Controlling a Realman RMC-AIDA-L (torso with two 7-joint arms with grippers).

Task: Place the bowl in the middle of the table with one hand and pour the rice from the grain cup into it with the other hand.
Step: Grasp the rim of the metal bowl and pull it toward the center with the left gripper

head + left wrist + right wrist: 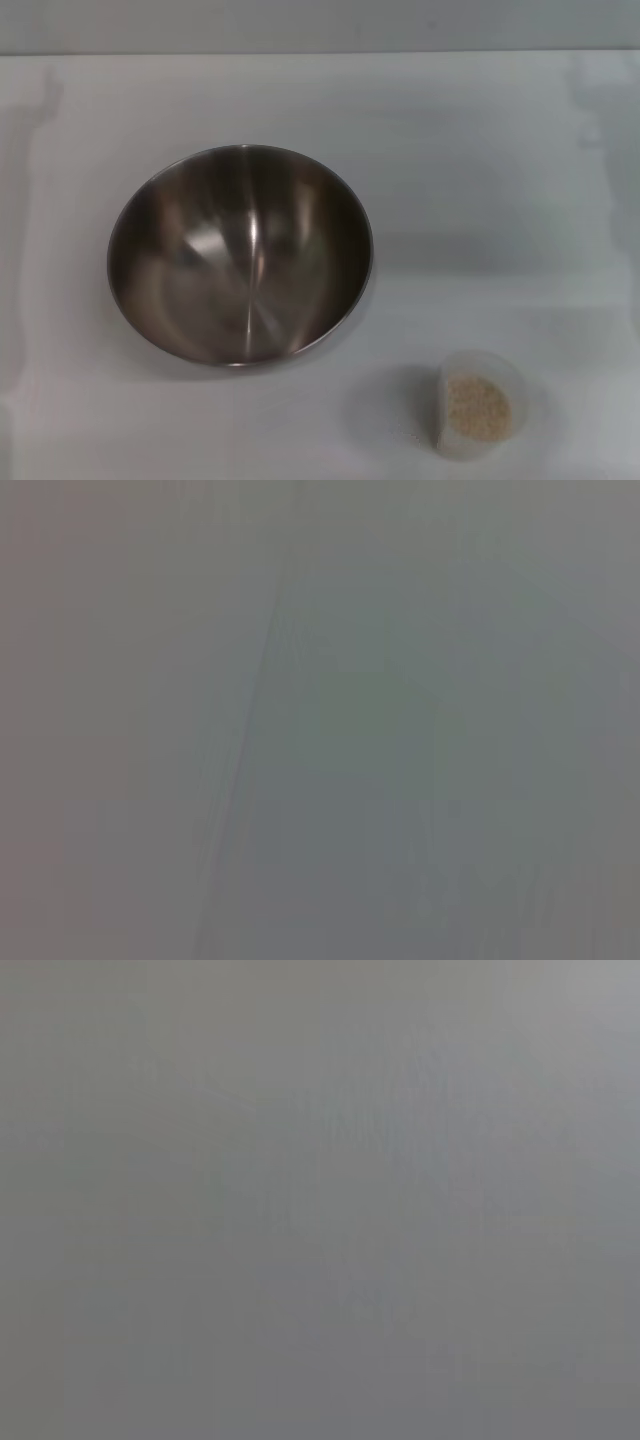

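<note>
On the table [480, 150], bowl [240, 255] empty, left of centre; grain cup [478, 405] with rice [478, 405] at its 4 o'clock. Neither gripper visible, finger state unknown; likely step 1, needing a rim grasp.

Both wrist views a featureless grey blur; no claw visible.

You see only a flat grey-green blank surface [320, 720] filling the left wrist view. A faint darker streak [245, 740] runs slantwise down it; nothing else can be made out
</note>
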